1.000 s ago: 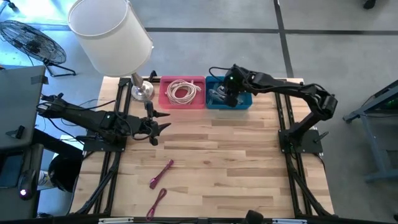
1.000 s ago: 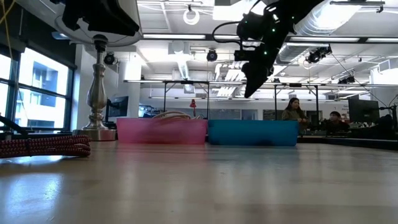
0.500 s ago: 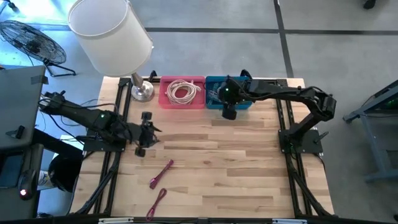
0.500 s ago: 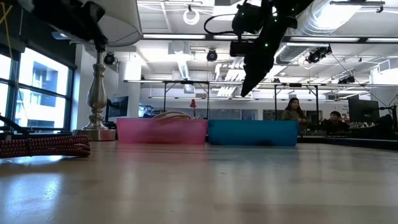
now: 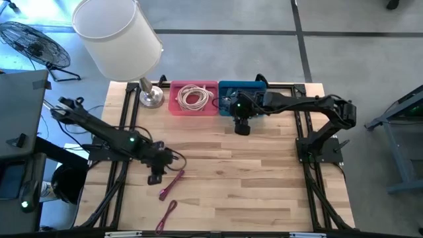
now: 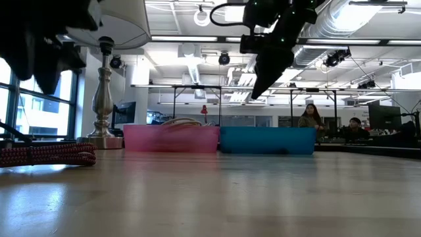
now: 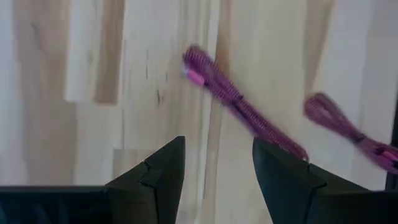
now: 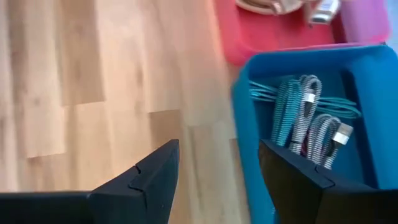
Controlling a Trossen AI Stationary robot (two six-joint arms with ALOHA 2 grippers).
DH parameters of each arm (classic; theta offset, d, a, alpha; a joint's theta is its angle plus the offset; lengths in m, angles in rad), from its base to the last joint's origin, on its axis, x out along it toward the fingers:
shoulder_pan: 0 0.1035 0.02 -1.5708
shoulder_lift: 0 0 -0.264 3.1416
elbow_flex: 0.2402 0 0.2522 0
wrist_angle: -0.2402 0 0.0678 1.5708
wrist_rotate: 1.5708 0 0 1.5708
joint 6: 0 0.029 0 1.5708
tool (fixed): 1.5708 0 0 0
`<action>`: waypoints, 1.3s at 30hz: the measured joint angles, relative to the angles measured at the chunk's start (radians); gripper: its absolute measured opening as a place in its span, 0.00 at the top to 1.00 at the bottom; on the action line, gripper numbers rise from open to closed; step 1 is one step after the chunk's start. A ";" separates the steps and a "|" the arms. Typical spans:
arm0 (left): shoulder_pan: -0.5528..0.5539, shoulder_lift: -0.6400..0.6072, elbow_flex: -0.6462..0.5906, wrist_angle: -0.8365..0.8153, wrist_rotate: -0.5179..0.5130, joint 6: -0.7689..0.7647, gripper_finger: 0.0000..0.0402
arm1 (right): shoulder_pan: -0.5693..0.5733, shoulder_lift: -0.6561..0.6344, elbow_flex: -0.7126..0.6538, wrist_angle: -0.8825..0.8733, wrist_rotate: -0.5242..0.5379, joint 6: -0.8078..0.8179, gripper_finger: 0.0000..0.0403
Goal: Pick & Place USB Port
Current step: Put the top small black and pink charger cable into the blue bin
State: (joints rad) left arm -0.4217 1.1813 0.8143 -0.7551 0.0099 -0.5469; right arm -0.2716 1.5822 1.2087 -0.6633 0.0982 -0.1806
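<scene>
Two coiled magenta USB cables lie on the wooden table: one (image 5: 172, 184) near the left middle, one (image 5: 166, 215) nearer the front edge. Both show in the left wrist view, the first (image 7: 239, 107) and the second (image 7: 348, 127). My left gripper (image 5: 156, 176) hangs open and empty just left of the first cable, fingers pointing down (image 7: 217, 168). My right gripper (image 5: 242, 127) is open and empty above the table, at the near edge of the blue bin (image 5: 254, 89). It also shows in the right wrist view (image 8: 217, 180).
A pink bin (image 5: 193, 98) holding a coiled white cable stands at the far edge, beside the blue bin, which holds teal cables (image 8: 308, 121). A lamp (image 5: 119, 36) with a metal base (image 5: 151, 98) stands at the far left. People sit beyond the table (image 6: 309, 118).
My left gripper has gone toward the table's near edge, down toward the first magenta cable. My right gripper has drawn back from over the blue bin toward the near edge and slightly left. The cables have not moved.
</scene>
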 joint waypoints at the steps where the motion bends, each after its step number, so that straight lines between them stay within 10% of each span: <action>1: 0.000 0.027 0.000 0.005 0.015 -0.013 0.54 | 0.011 0.000 0.000 -0.004 0.000 0.001 0.48; 18: 0.002 0.251 0.000 0.183 0.066 -0.322 0.54 | 0.138 0.000 0.000 -0.018 -0.001 0.000 0.48; 39: 0.002 0.294 0.000 0.238 0.054 -0.326 0.54 | 0.168 0.000 0.000 -0.028 -0.001 0.001 0.48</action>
State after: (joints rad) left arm -0.4198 1.4754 0.8146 -0.5176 0.0643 -0.8730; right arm -0.1036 1.5822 1.2087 -0.6909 0.0975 -0.1799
